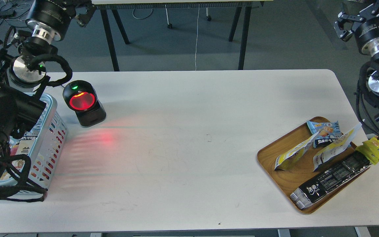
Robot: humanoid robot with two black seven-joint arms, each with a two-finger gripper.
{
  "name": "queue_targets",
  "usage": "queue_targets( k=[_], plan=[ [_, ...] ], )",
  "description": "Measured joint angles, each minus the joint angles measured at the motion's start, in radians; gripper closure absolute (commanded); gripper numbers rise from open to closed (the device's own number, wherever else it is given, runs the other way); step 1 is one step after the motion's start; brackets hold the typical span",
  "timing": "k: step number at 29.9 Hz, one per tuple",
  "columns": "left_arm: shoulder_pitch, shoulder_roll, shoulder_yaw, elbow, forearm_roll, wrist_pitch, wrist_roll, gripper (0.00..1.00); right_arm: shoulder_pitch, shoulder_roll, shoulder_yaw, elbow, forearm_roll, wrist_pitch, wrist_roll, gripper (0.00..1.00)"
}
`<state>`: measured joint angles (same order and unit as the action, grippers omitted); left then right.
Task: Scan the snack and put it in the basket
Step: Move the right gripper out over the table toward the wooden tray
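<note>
Two white-and-yellow snack pouches lie on a wooden tray (268,158) at the table's right: one snack (293,153) at the tray's left, another (336,146) beside it. The light-blue slotted basket (53,131) stands at the table's left edge, partly hidden by my left arm, with packets inside. My left gripper (85,13) is raised at the top left, beyond the table and cut by the frame edge. My right gripper (343,25) is raised at the top right, far above the tray. Both are dark, with nothing visibly held and their fingers unclear.
A black barcode scanner (82,102) with a glowing red window stands right of the basket, throwing red light on the white table (189,148). The tray also holds a light-blue packet (324,129) and a long black packet (332,180). A yellow packet (375,148) overhangs its right side.
</note>
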<state>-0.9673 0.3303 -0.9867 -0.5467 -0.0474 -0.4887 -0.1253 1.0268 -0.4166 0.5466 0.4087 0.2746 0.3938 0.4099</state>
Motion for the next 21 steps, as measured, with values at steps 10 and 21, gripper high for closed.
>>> queue_targets(
  k=[10, 21],
  plan=[
    [0.016, 0.010, 0.012, 0.045, 0.005, 0.027, 0.009, 0.00, 0.013, -0.025, -0.016, 0.011, -0.024, 0.091, 0.001, 0.01],
    [0.048, 0.039, 0.012, 0.038, 0.008, 0.001, 0.009, 0.00, 0.190, -0.188, -0.095, 0.251, -0.418, 0.096, 0.019, 0.01]
  ],
)
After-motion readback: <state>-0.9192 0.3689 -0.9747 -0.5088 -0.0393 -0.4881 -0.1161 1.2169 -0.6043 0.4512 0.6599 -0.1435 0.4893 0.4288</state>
